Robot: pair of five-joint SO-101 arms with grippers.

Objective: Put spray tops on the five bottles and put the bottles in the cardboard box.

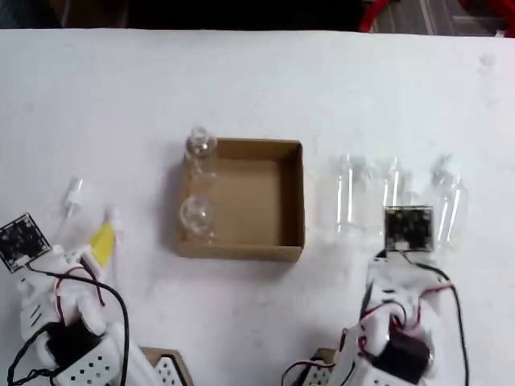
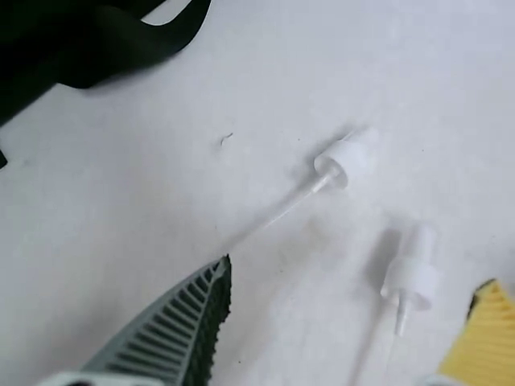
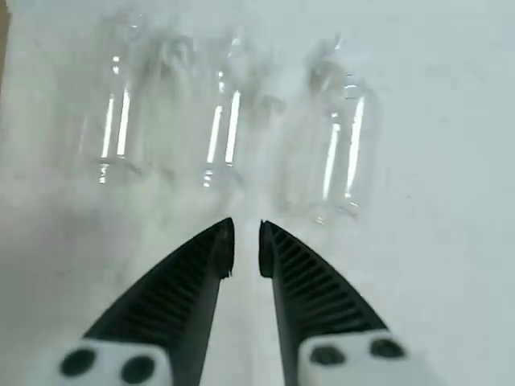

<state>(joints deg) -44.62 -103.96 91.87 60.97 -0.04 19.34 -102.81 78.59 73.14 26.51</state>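
Three clear plastic bottles (image 1: 393, 191) are being shown resting on the white table (image 1: 121, 104), to the right of the open brown cardboard box (image 1: 241, 251). Two more clear bottles (image 1: 197, 217) are being seen inside the box, against its left wall. The right arm's black gripper (image 3: 245, 229) is being held just before the three, its jaws parted by only a narrow slit and gripping nothing. The left gripper (image 2: 354, 273) is being held wide open above two loose white plastic spray tops (image 2: 342, 161) on the table.
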